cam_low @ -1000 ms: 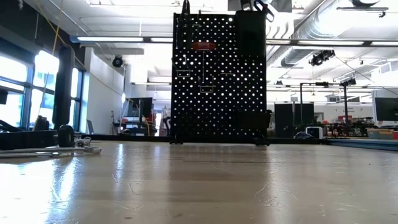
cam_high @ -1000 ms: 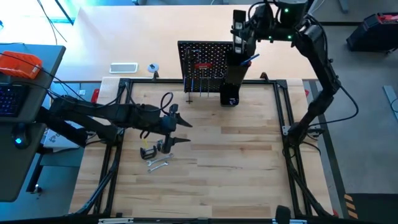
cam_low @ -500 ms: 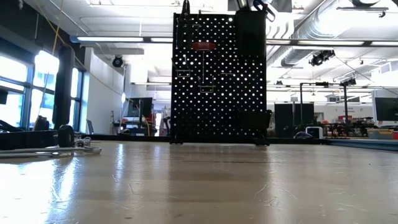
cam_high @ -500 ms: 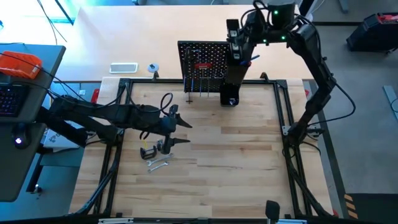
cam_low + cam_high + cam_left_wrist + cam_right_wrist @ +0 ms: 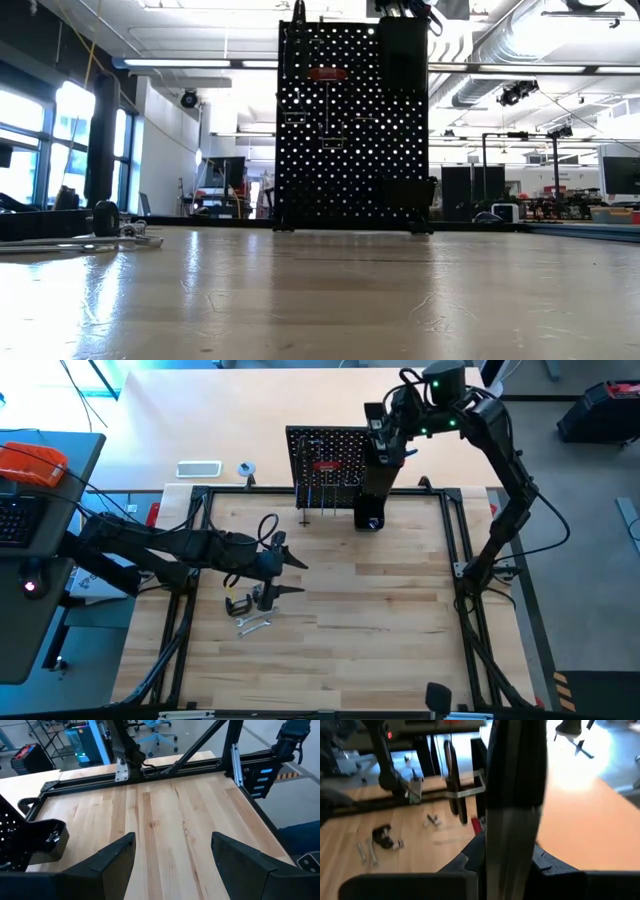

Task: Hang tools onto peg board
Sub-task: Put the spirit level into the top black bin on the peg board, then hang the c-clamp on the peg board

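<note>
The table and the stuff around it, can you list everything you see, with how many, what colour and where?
Peg board: one, black, upright at the table's far edge.
Box holder: one, tall, black, on the peg board's right side.
Red-handled tool: one, hanging on the peg board.
C-clamp: one, black, lying on the wood near the left arm.
Wrenches: two, silver, just in front of the C-clamp.
Table: one, light wood, with a black frame.
Left gripper: open, hovering beside the C-clamp.
Right gripper: raised over the box holder, with a black-and-silver bar between its fingers.
</note>
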Robot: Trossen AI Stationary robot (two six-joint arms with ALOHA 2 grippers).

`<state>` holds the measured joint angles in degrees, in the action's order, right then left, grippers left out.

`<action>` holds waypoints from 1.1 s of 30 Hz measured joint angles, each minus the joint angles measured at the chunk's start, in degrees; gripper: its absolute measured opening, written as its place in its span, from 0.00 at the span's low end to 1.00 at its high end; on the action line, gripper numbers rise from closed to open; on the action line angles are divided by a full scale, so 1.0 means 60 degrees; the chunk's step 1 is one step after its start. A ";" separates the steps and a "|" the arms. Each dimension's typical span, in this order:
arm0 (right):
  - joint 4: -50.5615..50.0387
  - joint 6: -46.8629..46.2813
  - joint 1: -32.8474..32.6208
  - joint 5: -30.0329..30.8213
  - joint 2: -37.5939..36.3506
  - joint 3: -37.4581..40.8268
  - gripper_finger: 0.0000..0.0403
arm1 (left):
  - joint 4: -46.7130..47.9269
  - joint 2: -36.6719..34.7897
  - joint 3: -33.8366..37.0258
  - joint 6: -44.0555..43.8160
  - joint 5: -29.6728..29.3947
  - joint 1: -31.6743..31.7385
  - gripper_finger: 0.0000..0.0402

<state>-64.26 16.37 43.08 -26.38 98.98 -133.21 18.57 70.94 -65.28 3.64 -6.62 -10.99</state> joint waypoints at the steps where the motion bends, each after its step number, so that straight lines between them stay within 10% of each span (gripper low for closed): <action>1: -0.0210 0.0062 0.0005 0.0103 0.0000 0.0000 0.15 | 0.0000 0.0000 0.0000 0.0000 -0.0007 0.0001 0.63; 16: -0.1123 0.0504 0.0009 0.0628 0.0000 0.0000 0.16 | -0.0075 0.0000 -0.0004 -0.0004 -0.0209 0.0011 0.63; 33: -0.0349 0.0538 -0.0126 0.1495 -0.0931 0.0000 0.43 | 0.0400 -0.0103 -0.0004 0.0250 -0.0935 0.0011 0.63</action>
<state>-66.36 19.60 42.32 -17.41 93.40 -133.21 20.97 70.32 -65.30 5.14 -12.23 -10.92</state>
